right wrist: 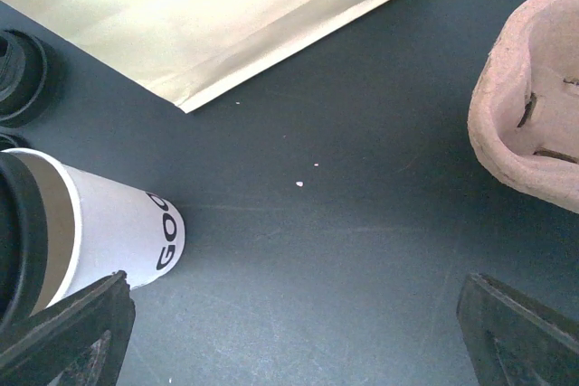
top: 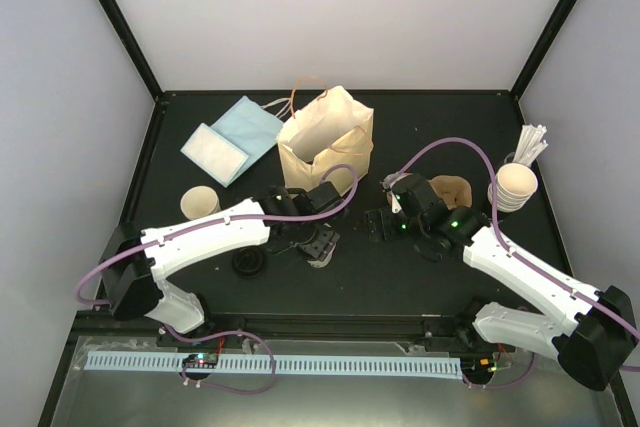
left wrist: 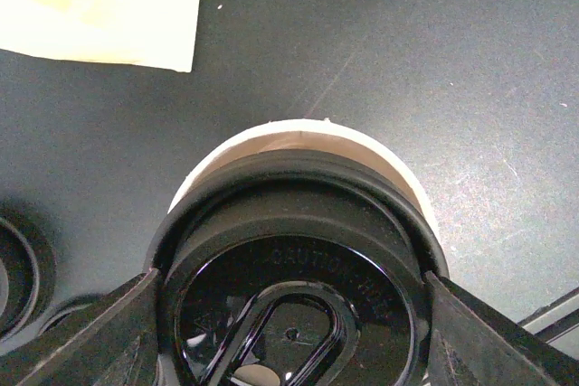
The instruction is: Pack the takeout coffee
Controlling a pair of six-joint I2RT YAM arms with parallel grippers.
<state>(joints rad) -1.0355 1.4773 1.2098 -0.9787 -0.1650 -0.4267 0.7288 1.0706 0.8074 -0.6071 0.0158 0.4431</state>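
The takeout coffee cup (left wrist: pixel 298 136) has a cream rim and, in the right wrist view (right wrist: pixel 99 223), a white side with black letters. It stands on the table in front of the paper bag (top: pixel 325 137). A black lid (left wrist: pixel 289 250) is held just above its open top. My left gripper (left wrist: pixel 289 314) is directly above the cup in the top view (top: pixel 322 244), shut on the lid, with one finger on each side. My right gripper (top: pixel 380 224) is open and empty, low over bare table just right of the cup, and also shows in the right wrist view (right wrist: pixel 294 332).
An open cream-beige cup (top: pixel 199 202) stands at the left. A brown pulp carrier (top: pixel 452 192) lies right of my right gripper. A cup stack with white sticks (top: pixel 515 185) is at the far right. A spare black lid (top: pixel 248 263) and blue-white napkins (top: pixel 230 137) lie on the left side.
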